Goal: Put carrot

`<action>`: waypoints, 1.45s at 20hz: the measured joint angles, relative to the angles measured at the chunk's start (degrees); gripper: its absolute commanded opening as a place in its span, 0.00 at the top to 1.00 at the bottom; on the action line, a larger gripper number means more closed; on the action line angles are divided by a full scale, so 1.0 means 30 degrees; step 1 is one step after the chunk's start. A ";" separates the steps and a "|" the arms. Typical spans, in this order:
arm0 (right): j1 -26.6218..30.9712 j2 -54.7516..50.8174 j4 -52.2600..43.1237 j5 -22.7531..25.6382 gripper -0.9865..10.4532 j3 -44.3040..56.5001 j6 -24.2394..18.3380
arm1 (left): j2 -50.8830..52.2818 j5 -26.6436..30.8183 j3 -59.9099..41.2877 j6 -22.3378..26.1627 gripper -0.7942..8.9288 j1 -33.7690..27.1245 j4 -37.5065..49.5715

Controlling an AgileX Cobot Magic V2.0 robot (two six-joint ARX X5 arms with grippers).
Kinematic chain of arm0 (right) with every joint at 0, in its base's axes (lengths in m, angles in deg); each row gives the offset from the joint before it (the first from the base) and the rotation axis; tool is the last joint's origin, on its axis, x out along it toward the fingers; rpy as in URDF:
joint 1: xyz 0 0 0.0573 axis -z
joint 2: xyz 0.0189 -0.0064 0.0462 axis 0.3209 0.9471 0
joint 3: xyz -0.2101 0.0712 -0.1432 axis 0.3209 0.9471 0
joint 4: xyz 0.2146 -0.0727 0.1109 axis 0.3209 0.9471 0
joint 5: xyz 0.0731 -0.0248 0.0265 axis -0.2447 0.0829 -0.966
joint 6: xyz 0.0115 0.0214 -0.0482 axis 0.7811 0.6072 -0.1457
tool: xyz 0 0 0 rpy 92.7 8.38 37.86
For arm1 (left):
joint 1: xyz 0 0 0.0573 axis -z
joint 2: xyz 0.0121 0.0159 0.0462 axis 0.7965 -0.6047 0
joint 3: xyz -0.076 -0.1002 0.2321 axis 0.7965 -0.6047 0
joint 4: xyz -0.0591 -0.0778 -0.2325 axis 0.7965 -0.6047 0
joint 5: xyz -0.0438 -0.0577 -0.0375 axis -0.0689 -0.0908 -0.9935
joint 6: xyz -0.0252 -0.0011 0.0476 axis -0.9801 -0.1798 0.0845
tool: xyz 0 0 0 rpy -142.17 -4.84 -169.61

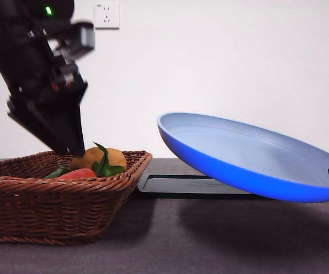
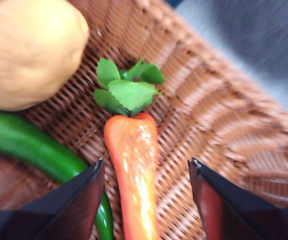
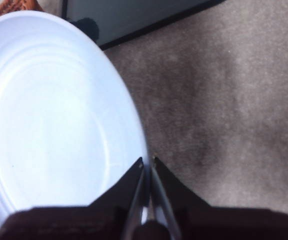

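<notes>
1. Carrot lies in wicker basket at one end of the table, leaf tuft pointing toward basket wall.
2. Potato just beside carrot's leaves; green veg alongside carrot, under the potato.
3. L gripper low over basket, jaws wide apart, straddling carrot w/o touching; holds nothing.
4. R gripper jaws pinched on rim of blue plate, only rim thickness between them.
5. Plate held off table, tilted, near basket; dark flat tray on table beneath plate's raised edge.
</notes>
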 measured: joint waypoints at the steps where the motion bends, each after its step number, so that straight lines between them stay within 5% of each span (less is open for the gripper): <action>1: 0.0000 -0.0036 0.0000 0.0000 0.91 0.0000 0.0000 | -0.0576 0.0007 0.0000 0.0131 0.61 0.0000 0.0080; 7: 0.0000 -0.0036 0.0000 0.0000 0.91 0.0000 0.0000 | -0.2149 0.0000 0.0000 0.0321 0.62 0.0000 0.0226; 11: 0.0000 -0.0036 0.0000 0.0000 0.91 0.0000 0.0000 | -0.2149 0.0000 0.0000 0.0328 0.82 0.0000 0.0466; 19: 0.0000 -0.0044 0.0007 0.0007 0.91 0.0000 0.0007 | -0.0138 -0.0036 0.2601 0.0306 0.82 0.0000 -0.1902; 21: 0.0000 -0.0044 0.0576 0.0168 0.91 0.0000 0.0131 | 0.0641 -0.1676 0.5144 -0.0240 0.82 0.0138 -0.2827; 25: 0.0000 -0.0044 0.2572 0.1596 0.91 0.0000 0.0153 | 0.0714 -0.8386 0.7701 -0.1821 0.82 0.2076 -0.0619; 29: 0.0000 -0.0044 0.3177 0.1647 0.91 0.0000 0.0291 | 0.0364 -0.5945 0.7694 -0.2288 0.82 0.5362 -0.0277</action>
